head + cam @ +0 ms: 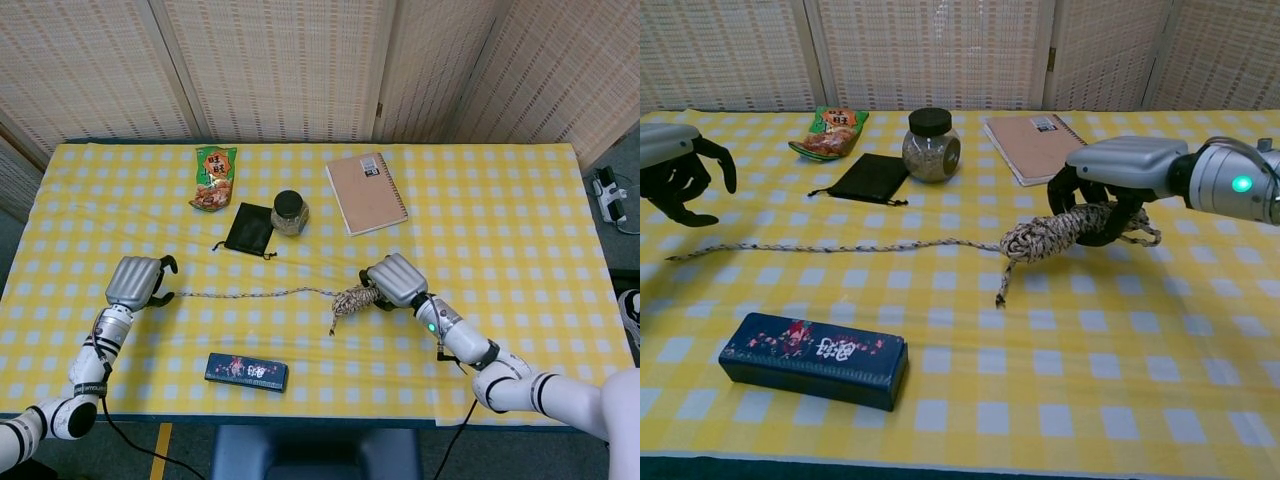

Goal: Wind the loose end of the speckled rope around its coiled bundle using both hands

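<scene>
Right hand [397, 280] is gripping one end of the coiled bundle [352, 299] of speckled rope, its dark fingers [1090, 215] curling under and around the coil, as the chest view shows. That bundle is sticking out to the left of the hand, lifted a little off the desk [500, 230], with a short tail [1002, 287] hanging down from its left end toward the yellow checked cloth. From the same end the loose end [250, 293] is running leftward as a long thin line lying on the cloth, reaching nearly to the left hand [137, 283]. This hand is hovering just above the far tip of the rope, holding nothing, its fingers [722, 160] curving downward and standing apart from the thumb. Whether it is touching the rope tip I cannot tell.

Behind the rope, a black pouch [249, 230] is lying flat, with a lidded glass jar [288, 212] just beside it on the right. A green snack packet [214, 179] is sitting further back and to the left, and a brown spiral notebook [366, 192] is lying to the right of the jar. Nearer the front edge, a dark blue patterned box [246, 371] is resting well apart from the rope.
</scene>
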Tool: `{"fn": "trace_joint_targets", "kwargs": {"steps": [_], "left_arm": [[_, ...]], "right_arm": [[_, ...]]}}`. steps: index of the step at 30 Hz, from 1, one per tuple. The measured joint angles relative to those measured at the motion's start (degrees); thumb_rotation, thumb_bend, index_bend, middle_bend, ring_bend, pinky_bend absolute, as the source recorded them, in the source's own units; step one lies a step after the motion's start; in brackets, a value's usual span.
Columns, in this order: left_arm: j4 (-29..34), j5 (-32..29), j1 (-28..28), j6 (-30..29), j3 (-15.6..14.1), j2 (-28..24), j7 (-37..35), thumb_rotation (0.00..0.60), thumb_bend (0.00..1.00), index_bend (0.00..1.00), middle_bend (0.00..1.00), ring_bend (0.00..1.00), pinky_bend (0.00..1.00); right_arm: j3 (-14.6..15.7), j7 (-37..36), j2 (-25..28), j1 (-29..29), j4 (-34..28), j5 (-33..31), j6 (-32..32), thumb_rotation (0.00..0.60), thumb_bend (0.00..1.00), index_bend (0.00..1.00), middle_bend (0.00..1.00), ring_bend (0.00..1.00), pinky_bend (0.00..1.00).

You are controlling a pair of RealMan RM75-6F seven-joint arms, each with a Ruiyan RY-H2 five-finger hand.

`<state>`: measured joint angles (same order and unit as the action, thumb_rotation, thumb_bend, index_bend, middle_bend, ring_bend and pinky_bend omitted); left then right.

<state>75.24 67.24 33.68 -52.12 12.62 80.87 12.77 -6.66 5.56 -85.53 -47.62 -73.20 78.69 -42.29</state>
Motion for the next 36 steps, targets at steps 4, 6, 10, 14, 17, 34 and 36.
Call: {"fn": "trace_joint_targets", "kwargs": {"steps": [4, 6, 10, 14, 17, 34, 36], "left_arm": [[-1.44, -2.25, 0.74, 1.1, -0.56, 1.33, 1.06, 0.6, 0.32, 0.48, 0.84, 0.78, 0.79], [-1.99, -2.8, 0.89, 1.28, -0.84, 1.78, 1.25, 0.6, 0.33, 0.48, 0.84, 0.79, 0.79], [-3.1, -3.52, 1.05, 1.22, -1.4, 2.73, 1.39, 0.6, 0.34, 0.48, 0.84, 0.8, 0.79], [-3.98, -4.03, 1.17, 1.2, -1.78, 3.5, 1.29, 0.6, 0.34, 0.48, 0.84, 0.8, 0.79], [-4.84, -4.36, 1.32, 1.39, -2.05, 4.06, 1.28, 0.6, 0.34, 0.48, 0.84, 0.8, 0.79], [-8.04, -7.74, 2.21, 3.25, -3.05, 5.94, 2.51, 0.6, 0.39, 0.52, 0.85, 0.8, 0.79], [-8.31, -7.87, 2.26, 3.31, -3.05, 6.08, 2.35, 0.6, 0.4, 0.52, 0.85, 0.8, 0.79]], "right_arm": [[0.05, -0.78, -0.3, -0.34, 0.46, 0.0, 0.22, 0.6, 0.39, 0.79, 0.61, 0.62, 0.48], [0.06, -1.1, -0.45, -0.47, 0.68, -0.03, 0.23, 0.6, 0.39, 0.79, 0.61, 0.62, 0.48], [0.14, -1.3, -0.56, -0.69, 0.88, -0.19, 0.29, 0.6, 0.39, 0.79, 0.61, 0.62, 0.48], [0.19, -1.36, -0.63, -0.84, 1.05, -0.38, 0.29, 0.6, 0.39, 0.79, 0.61, 0.62, 0.48], [0.25, -1.42, -0.64, -0.87, 1.1, -0.57, 0.23, 0.6, 0.39, 0.79, 0.61, 0.62, 0.48], [0.75, -1.79, -0.96, -0.82, 1.63, -0.67, -0.34, 0.6, 0.39, 0.79, 0.61, 0.61, 0.48], [0.83, -1.84, -1.02, -0.84, 1.79, -0.65, -0.34, 0.6, 0.39, 0.79, 0.61, 0.61, 0.49]]}}
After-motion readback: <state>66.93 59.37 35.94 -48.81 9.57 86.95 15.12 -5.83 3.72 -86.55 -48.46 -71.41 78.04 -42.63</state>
